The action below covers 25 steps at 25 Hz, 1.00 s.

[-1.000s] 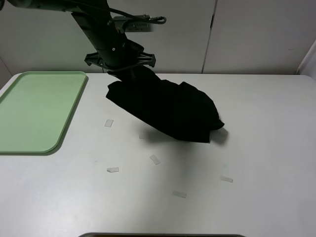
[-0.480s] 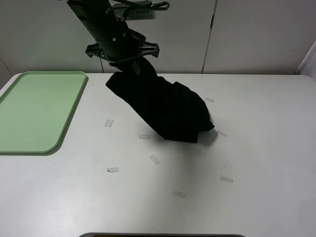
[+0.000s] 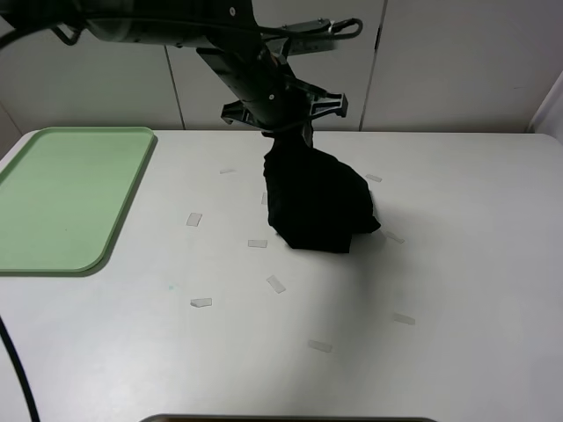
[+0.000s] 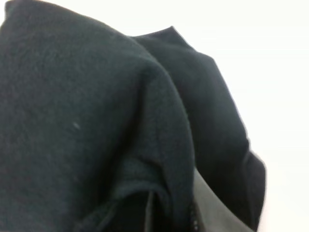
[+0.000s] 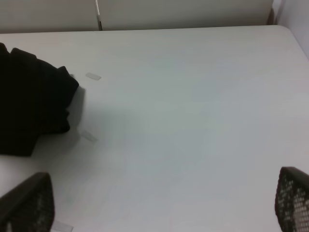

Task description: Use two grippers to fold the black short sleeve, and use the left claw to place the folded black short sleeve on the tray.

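Observation:
The black short sleeve (image 3: 317, 202) hangs as a bunched bundle from my left gripper (image 3: 286, 134), which is shut on its top edge above the table's middle. Its lower end rests on the white table. In the left wrist view the black short sleeve (image 4: 96, 121) fills most of the picture and hides the fingers. The light-green tray (image 3: 62, 193) lies at the far left with nothing on it, well apart from the cloth. My right gripper (image 5: 164, 203) stands wide open over bare table, with the black short sleeve (image 5: 29, 106) off to one side; this arm does not show in the exterior view.
Several small pale tape strips lie scattered on the table, such as one (image 3: 193, 219) near the tray, one (image 3: 201, 302) further forward and one (image 3: 319, 346) near the front. White cabinet doors (image 3: 440, 61) stand behind the table.
The left arm has swung right, away from the tray, carrying the shirt. The cloth went from a slanted spread to a compact hanging bundle. The right gripper stays open.

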### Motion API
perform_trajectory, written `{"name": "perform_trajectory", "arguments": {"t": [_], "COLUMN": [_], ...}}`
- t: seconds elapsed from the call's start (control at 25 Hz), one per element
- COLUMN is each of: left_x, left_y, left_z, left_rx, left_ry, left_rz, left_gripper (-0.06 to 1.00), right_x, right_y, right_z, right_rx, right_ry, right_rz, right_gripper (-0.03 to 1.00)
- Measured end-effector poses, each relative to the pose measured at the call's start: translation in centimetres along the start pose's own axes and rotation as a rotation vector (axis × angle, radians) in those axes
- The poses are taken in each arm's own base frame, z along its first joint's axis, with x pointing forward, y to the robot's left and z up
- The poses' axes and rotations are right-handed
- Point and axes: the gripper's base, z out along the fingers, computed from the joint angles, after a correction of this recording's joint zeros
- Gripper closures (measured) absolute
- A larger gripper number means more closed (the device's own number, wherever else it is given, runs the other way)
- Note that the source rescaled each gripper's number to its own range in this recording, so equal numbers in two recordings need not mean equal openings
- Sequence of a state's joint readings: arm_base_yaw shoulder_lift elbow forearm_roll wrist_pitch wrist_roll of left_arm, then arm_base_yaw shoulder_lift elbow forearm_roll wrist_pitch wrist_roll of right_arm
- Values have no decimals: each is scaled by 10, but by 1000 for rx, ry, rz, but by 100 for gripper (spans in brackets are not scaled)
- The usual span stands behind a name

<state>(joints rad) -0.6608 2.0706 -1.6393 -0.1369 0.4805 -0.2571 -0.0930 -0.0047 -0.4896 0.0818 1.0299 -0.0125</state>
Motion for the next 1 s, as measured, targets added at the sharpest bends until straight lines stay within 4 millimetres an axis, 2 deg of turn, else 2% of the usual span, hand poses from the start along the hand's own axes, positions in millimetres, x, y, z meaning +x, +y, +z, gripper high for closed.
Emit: {"name": "perform_trajectory", "arguments": {"t": [0.4, 0.64, 0.76, 0.92, 1.0], "left_x": [1, 6, 7, 8, 8], "left_y": [-32, -40, -43, -45, -45], "left_z": [46, 58, 62, 65, 65], "left_rx": [51, 68, 79, 100, 102], "left_ry": [-7, -32, -44, -53, -57], "left_rz": [41, 53, 48, 20, 19], "left_gripper": [86, 84, 67, 18, 3], "right_x": [0, 0, 0, 0, 0], "right_y": [0, 0, 0, 0, 0], "right_z": [0, 0, 0, 0, 0], "right_rx": [0, 0, 0, 0, 0], "right_ry": [0, 0, 0, 0, -1], "right_rz": [0, 0, 0, 0, 0], "right_gripper": [-3, -3, -3, -3, -3]}}
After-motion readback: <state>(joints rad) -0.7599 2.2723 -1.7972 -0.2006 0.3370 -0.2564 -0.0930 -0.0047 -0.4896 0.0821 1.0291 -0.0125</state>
